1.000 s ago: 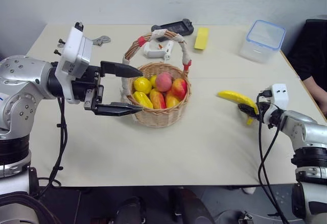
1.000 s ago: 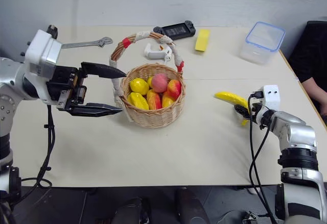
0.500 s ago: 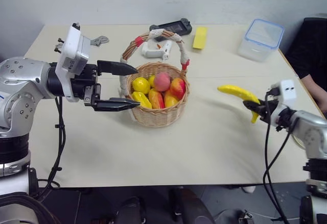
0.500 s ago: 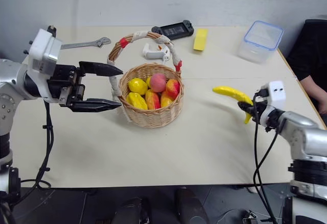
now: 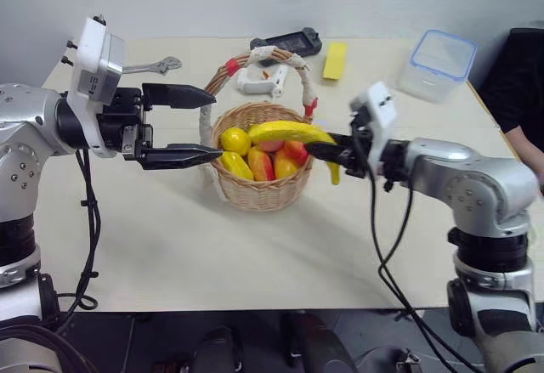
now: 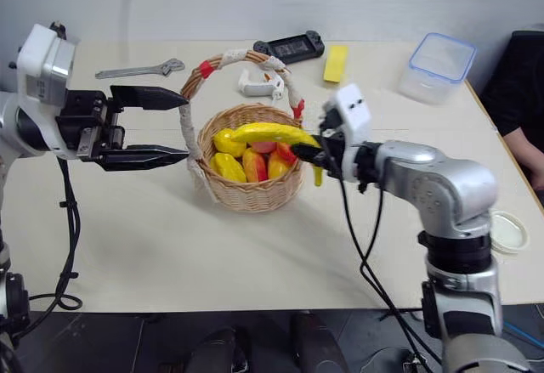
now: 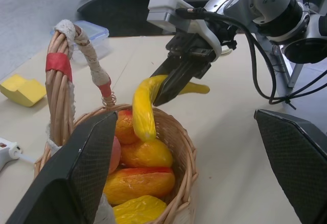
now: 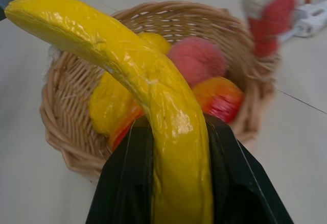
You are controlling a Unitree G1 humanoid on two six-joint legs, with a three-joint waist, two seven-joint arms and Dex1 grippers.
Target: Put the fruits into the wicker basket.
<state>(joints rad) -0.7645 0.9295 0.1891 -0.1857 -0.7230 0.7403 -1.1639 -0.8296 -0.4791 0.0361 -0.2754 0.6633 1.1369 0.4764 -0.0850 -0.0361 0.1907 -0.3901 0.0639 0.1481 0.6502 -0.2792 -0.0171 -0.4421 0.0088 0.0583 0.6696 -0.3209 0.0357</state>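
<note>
**Banana held over the basket**

The right gripper [image 5: 327,150] is clamped on the banana [image 5: 285,132], long, curved, glossy yellow, which hangs just above the wicker basket [image 5: 259,193], spanning its rim. Left of the basket, the left gripper [image 5: 206,122] has its 2 fingers spread wide, holding nothing. Inside lie lemons [image 5: 236,142], mangoes [image 5: 263,166] and the pink-red peach [image 8: 196,60], under the tall cloth-wrapped handle [image 5: 280,59].

Lab or workshop, plain worktable [image 5: 255,254], wrench [image 5: 153,67]
</note>
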